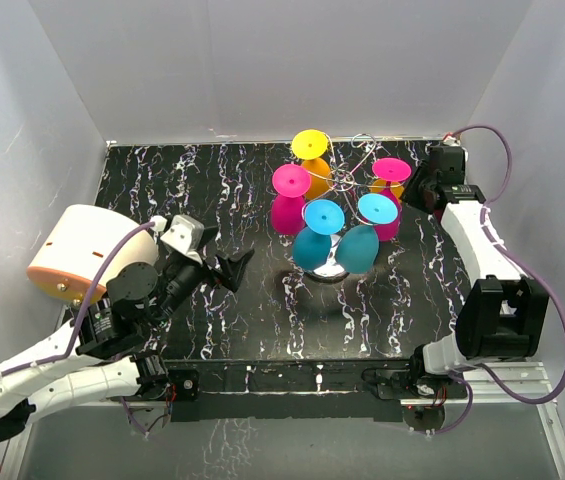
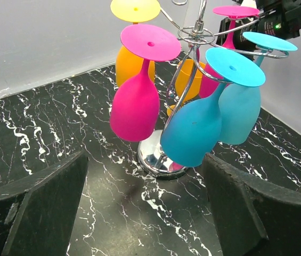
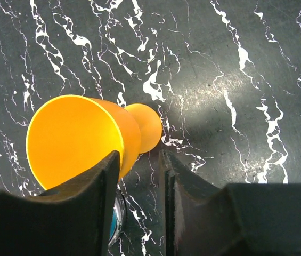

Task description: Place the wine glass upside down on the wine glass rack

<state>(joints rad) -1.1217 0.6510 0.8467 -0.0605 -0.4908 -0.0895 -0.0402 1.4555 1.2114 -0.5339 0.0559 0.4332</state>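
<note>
Silver wire rack (image 2: pixel 151 156) stands upright, colourful wine glasses (image 2: pixel 135 106) hanging inverted.

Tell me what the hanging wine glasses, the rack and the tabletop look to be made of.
Wine glasses: likely plastic; opaque, matte, saturated colours, soft highlights.
Rack: metal, polished; thin silver wire, mirror-like disc base.
Tabletop: black marble look with white veins, possibly a printed sheet; slight sheen.

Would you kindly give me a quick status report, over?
Left gripper: jaws open, empty. Right gripper: jaws at orange wine glass, grip unclear. Glass off rack; five hung glasses crowd it.
</note>
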